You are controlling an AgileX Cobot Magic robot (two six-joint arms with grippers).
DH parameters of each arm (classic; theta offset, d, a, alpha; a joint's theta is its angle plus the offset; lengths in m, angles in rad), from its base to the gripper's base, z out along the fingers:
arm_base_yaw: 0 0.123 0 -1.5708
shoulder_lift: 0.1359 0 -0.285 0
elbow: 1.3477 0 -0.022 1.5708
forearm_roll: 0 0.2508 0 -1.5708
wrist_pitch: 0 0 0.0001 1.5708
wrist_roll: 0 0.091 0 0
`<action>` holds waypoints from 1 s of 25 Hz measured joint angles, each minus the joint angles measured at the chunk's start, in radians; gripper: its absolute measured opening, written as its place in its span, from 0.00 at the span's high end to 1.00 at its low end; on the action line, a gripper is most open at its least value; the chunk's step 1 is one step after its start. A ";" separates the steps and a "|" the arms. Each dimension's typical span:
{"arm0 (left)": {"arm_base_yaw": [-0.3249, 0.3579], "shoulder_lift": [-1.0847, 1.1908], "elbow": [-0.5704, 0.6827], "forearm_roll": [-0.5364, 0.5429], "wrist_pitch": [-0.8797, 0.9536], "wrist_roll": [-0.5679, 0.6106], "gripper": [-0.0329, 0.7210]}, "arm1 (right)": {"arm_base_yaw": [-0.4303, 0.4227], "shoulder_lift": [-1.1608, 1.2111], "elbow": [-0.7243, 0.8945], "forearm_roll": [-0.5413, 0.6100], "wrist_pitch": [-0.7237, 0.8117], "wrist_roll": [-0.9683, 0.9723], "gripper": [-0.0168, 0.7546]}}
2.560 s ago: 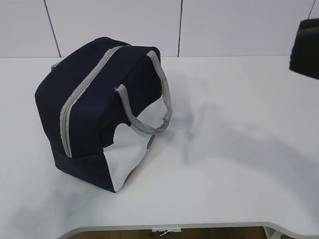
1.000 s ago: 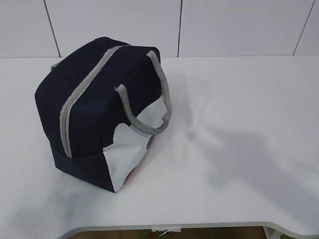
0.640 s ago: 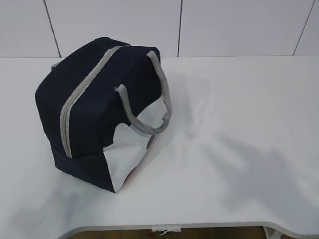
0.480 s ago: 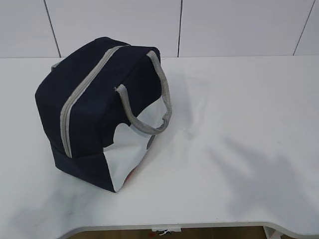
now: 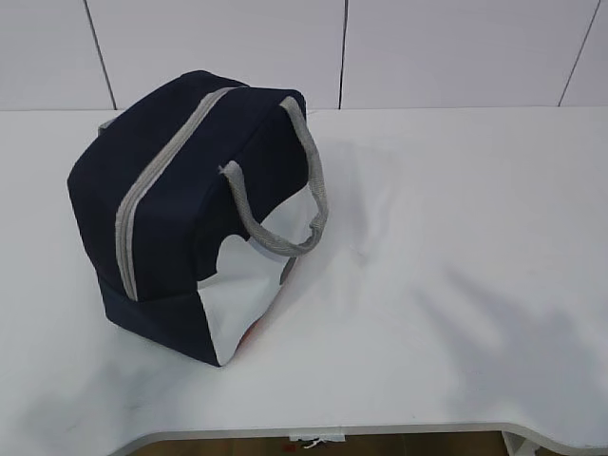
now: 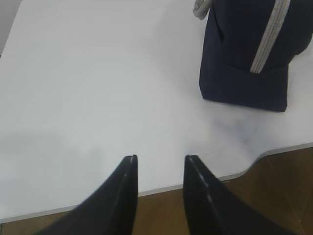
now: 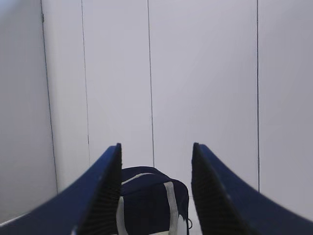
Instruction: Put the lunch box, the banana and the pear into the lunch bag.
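Observation:
The dark navy lunch bag (image 5: pixel 180 204) stands on the left of the white table (image 5: pixel 456 237), its grey zipper strip (image 5: pixel 157 180) closed along the top and a grey handle (image 5: pixel 285 190) hanging over its white side panel. It also shows in the left wrist view (image 6: pixel 249 54) and in the right wrist view (image 7: pixel 151 200). My left gripper (image 6: pixel 160 159) is open and empty above the table's front edge, well left of the bag. My right gripper (image 7: pixel 156 147) is open and empty, raised and facing the bag. Neither gripper shows in the exterior view. The lunch box, banana and pear are out of view.
A white panelled wall (image 5: pixel 342 47) stands behind the table. The table's front edge (image 5: pixel 380 432) curves near the bottom, with brown floor (image 6: pixel 195 210) below. Soft arm shadows lie on the table's right part.
The dark right arm seen at the upper right edge 2.6 s ago has left the exterior view. Its shadow on the table has drifted right and toward the front. The bag has not moved.

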 joint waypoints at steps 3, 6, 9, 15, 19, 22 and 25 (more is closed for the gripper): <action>0.000 0.000 0.000 0.000 0.000 0.000 0.63 | 0.000 0.000 0.008 0.000 0.000 0.002 0.48; 0.000 0.000 0.000 0.000 0.000 0.000 0.64 | 0.000 0.000 0.008 0.000 0.000 0.002 0.48; 0.000 0.000 0.000 0.000 0.000 0.000 0.64 | 0.000 0.000 0.008 0.000 -0.004 0.002 0.48; 0.000 0.000 0.000 0.000 0.000 0.000 0.64 | 0.000 0.000 0.008 0.000 -0.026 0.002 0.48; 0.000 0.000 0.000 0.000 0.000 0.000 0.64 | 0.000 0.000 0.008 0.000 -0.030 0.002 0.48; 0.000 0.000 0.000 0.000 0.000 0.000 0.64 | 0.000 0.000 0.008 0.000 -0.030 0.006 0.48; 0.000 0.000 0.000 0.000 0.000 0.000 0.64 | 0.000 0.000 0.006 0.000 -0.030 0.018 0.48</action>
